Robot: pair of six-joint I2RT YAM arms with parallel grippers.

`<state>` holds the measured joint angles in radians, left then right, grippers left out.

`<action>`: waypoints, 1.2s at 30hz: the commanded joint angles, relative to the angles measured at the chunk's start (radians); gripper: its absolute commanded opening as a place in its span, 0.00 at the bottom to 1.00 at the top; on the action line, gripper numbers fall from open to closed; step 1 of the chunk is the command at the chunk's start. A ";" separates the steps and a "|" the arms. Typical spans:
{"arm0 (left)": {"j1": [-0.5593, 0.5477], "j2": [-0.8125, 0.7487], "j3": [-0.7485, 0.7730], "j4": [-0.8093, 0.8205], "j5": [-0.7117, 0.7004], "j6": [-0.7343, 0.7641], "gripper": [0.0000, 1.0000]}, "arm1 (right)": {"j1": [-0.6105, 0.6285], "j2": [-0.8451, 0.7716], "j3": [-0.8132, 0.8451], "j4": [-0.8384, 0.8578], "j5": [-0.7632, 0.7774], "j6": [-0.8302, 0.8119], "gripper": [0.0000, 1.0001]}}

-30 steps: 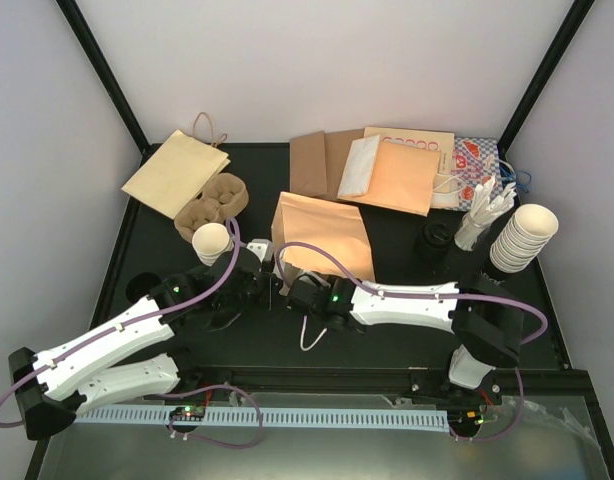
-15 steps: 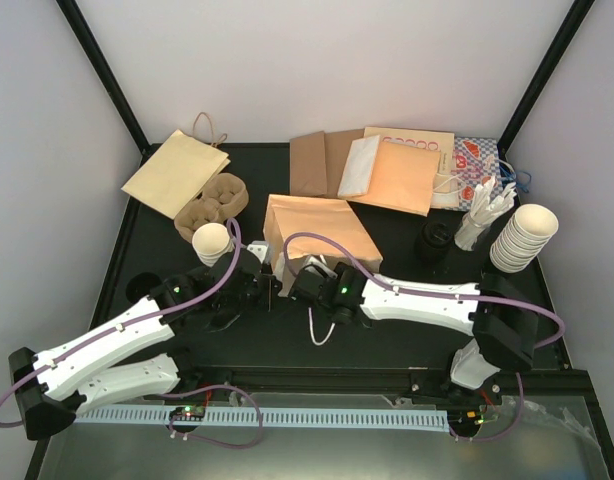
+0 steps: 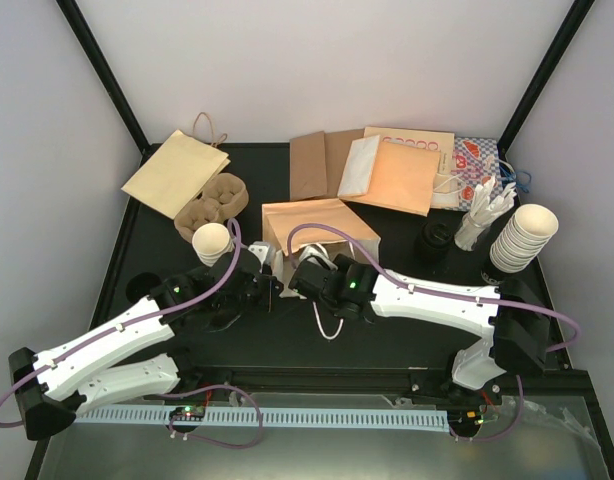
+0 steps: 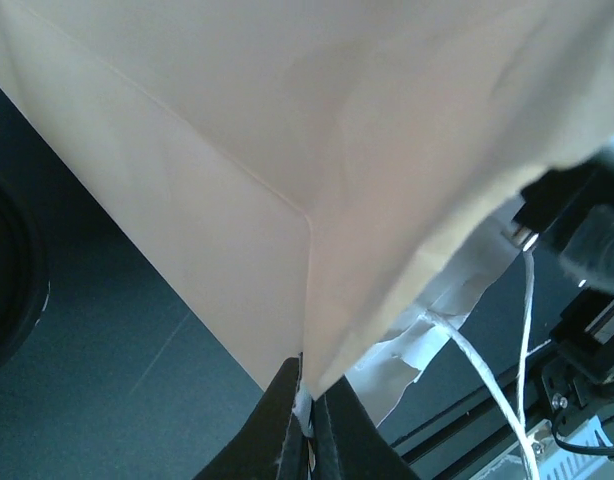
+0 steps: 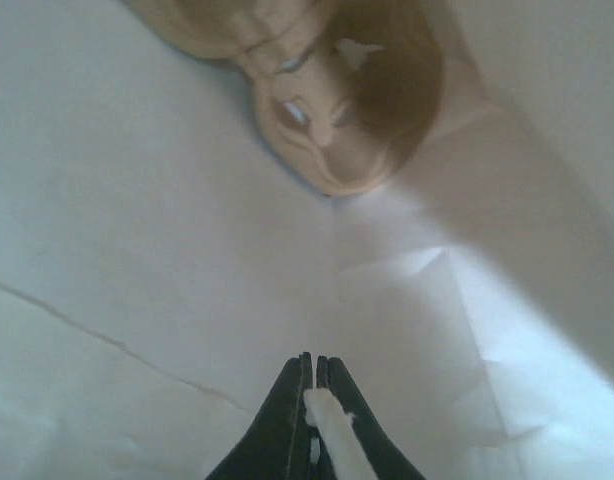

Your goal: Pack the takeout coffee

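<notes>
Jaws of the left gripper (image 4: 308,395) are seen pinched tight on a folded corner of the tan paper bag (image 3: 317,228), whose creased wall fills the view above them. The right gripper (image 5: 315,375) is likewise closed, with a white strip (image 5: 329,425) of the bag caught between its fingers and the pale inside of the bag spread before it. Compared with a second ago, the right arm has been carried upward. The bag has been lifted with it on that side, so that it now appears lower and wider than the taller shape seen earlier. The white cord handle (image 3: 327,322) has been shifted a little to the right beneath the right gripper, while the left arm is found where it was. Just beyond and to the left of the left gripper a lidless cup (image 3: 212,243) is seen, and past it the brown pulp carrier (image 3: 215,205). A stack of black lids is made out well to the right of the right gripper and slightly beyond it, on the black table (image 3: 387,330). From above it is shown only as a small dark cluster of round black lids. Just beside it, further right, a stack of lidless cups (image 3: 522,238) is set, and flat bags (image 3: 402,175) are laid farthest back.
</notes>
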<state>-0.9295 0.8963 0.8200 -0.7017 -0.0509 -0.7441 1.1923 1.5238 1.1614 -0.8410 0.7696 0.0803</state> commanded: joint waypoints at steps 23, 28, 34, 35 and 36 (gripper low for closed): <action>0.009 -0.024 0.036 -0.006 0.060 0.034 0.02 | -0.002 0.078 -0.008 0.139 0.037 -0.183 0.01; 0.010 -0.018 0.037 -0.015 0.073 0.044 0.01 | -0.002 0.087 -0.018 0.245 0.132 -0.259 0.01; 0.011 -0.017 0.039 -0.032 0.079 0.048 0.02 | -0.008 0.094 -0.085 0.422 0.192 -0.410 0.01; 0.011 -0.018 0.038 -0.035 0.083 0.048 0.01 | -0.010 0.092 -0.098 0.451 0.189 -0.431 0.01; 0.011 -0.017 0.038 -0.037 0.086 0.048 0.02 | -0.013 0.091 -0.108 0.469 0.182 -0.448 0.01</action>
<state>-0.9218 0.8791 0.8204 -0.7181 -0.0044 -0.7136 1.1923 1.6073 1.0981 -0.5301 0.8909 -0.2550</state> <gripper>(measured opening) 0.017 0.029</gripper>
